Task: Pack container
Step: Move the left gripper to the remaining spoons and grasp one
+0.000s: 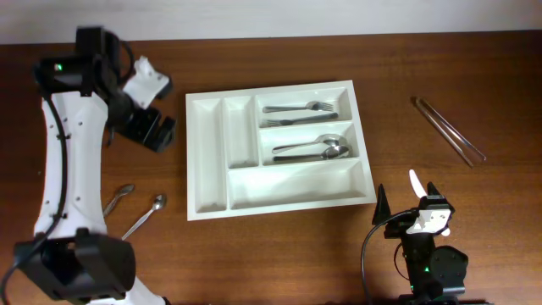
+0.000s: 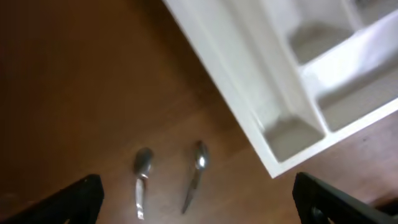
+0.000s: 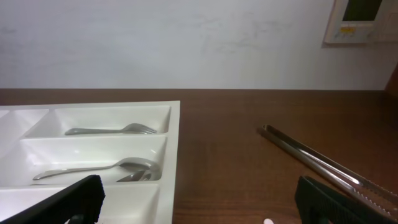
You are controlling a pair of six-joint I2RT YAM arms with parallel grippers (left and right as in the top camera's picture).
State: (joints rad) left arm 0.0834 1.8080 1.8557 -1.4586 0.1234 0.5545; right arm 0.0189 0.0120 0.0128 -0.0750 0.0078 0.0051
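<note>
The white cutlery tray (image 1: 207, 152) lies mid-table. Its top crosswise compartment holds two forks (image 1: 298, 108); the middle one holds two spoons (image 1: 313, 150). The tray also shows in the left wrist view (image 2: 273, 118) and the right wrist view (image 3: 174, 143). Two loose spoons (image 1: 118, 199) (image 1: 146, 215) lie on the table left of the tray; they also show in the left wrist view (image 2: 142, 177) (image 2: 195, 174). My left gripper (image 1: 152, 131) is open and empty, raised left of the tray. My right gripper (image 1: 406, 203) is open and empty near the front right edge.
Metal tongs (image 1: 449, 129) lie on the wooden table at the back right, also in the right wrist view (image 3: 323, 168). A white wall with a control panel (image 3: 364, 18) stands behind the table.
</note>
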